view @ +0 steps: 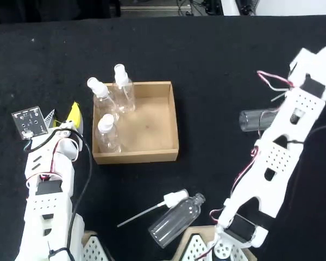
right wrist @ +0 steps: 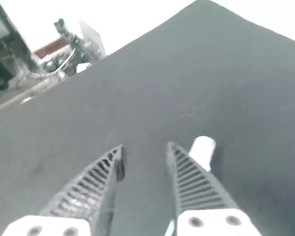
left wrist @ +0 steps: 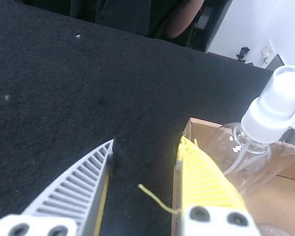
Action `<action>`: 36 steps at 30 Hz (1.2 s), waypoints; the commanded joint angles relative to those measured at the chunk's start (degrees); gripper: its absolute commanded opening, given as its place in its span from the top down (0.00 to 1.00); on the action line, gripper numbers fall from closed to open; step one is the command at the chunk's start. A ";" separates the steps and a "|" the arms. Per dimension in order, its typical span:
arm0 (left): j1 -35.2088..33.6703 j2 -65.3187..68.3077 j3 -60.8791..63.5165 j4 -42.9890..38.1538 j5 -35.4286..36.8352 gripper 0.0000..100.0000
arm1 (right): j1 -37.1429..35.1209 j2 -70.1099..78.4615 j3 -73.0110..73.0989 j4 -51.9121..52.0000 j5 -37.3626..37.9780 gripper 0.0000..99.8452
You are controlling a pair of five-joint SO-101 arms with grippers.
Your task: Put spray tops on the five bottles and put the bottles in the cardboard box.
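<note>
Three capped bottles (view: 108, 133) stand in the cardboard box (view: 175, 117), centre frame. Left claw (left wrist: 146, 147), beside the box, is partly open and empty; right claw (right wrist: 146, 147) parted, empty.

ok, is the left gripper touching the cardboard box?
Apart. In the high view a strip of black table shows between the yellow finger of the left gripper and the nearest wall of the cardboard box.

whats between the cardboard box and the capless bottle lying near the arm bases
In the high view, a loose spray top lies between the cardboard box and that bottle, right by its neck; otherwise bare cloth.
</note>
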 commanded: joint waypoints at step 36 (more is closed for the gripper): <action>0.40 -1.14 0.13 -1.49 -0.35 0.81 | 1.85 1.10 -3.82 14.86 -5.98 0.99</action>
